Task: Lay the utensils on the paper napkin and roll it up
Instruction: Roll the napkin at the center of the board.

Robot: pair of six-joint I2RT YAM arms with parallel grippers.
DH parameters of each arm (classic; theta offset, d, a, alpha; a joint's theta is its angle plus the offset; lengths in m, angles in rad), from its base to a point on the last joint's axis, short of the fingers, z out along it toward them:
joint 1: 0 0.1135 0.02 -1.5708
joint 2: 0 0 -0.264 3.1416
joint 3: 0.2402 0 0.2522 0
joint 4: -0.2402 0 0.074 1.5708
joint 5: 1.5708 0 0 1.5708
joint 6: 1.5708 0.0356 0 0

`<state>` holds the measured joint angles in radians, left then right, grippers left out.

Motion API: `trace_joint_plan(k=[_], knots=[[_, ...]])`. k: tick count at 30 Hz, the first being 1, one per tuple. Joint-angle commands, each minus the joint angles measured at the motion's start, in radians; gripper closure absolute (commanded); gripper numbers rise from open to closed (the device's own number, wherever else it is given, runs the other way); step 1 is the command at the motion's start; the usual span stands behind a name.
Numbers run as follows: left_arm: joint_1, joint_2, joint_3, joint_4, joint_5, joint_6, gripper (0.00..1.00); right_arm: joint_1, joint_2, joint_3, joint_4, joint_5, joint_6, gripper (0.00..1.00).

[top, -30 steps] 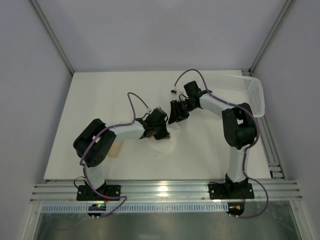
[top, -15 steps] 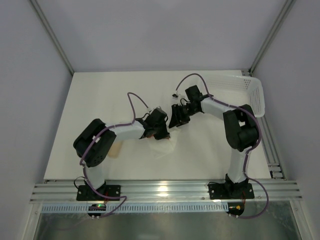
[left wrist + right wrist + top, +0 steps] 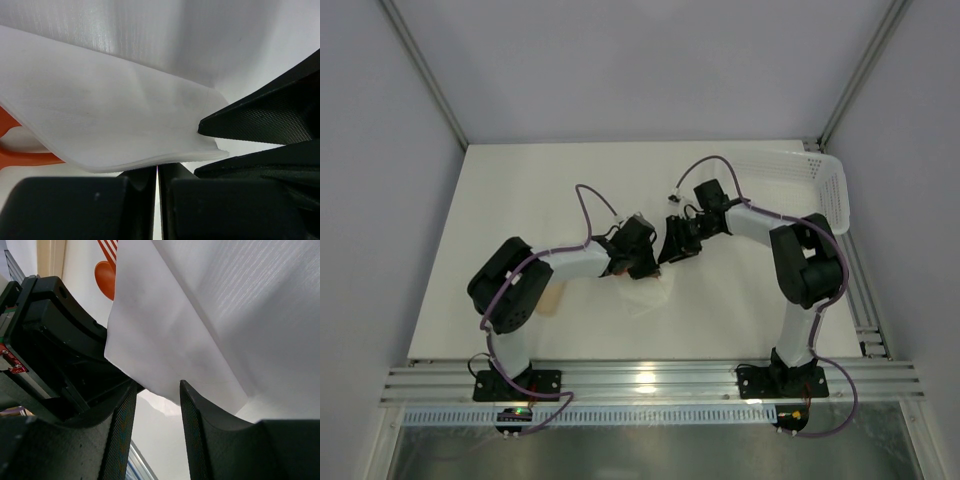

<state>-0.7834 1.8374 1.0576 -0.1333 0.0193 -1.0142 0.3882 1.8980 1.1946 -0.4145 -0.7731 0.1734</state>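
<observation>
Lab: aluminium-framed robot enclosure [image 3: 650, 385]

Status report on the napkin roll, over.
Left gripper shut on paper napkin edge. Right gripper open at napkin corner. Orange spoon partly under it. Nothing blocking.

White table [image 3: 520, 200], basket [image 3: 800, 175], paper napkin [image 3: 650, 297], beige piece [image 3: 553, 298]

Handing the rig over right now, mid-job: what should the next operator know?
Left tool: shut, pinching the lifted edge of the paper napkin.
Right tool: open, jaws apart right at that same raised corner, holding nothing.
Things: orange spoon and orange sticks lie just past the lifted flap; whether all rest on the sheet is unclear.
Done: utensils gathered by the napkin, one edge raised.
Left: fold the flap over them and roll it up.
</observation>
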Motion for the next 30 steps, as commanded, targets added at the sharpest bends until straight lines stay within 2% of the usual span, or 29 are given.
trace_joint_plan(k=[1, 30], knots=[[-0.005, 0.017, 0.022, -0.026, -0.01, -0.001, 1.0, -0.002, -0.057, -0.023, 0.046, -0.014, 0.037, 0.55], [-0.005, 0.003, 0.028, -0.038, -0.039, 0.002, 1.0, -0.009, 0.044, -0.012, 0.031, 0.035, -0.003, 0.56]])
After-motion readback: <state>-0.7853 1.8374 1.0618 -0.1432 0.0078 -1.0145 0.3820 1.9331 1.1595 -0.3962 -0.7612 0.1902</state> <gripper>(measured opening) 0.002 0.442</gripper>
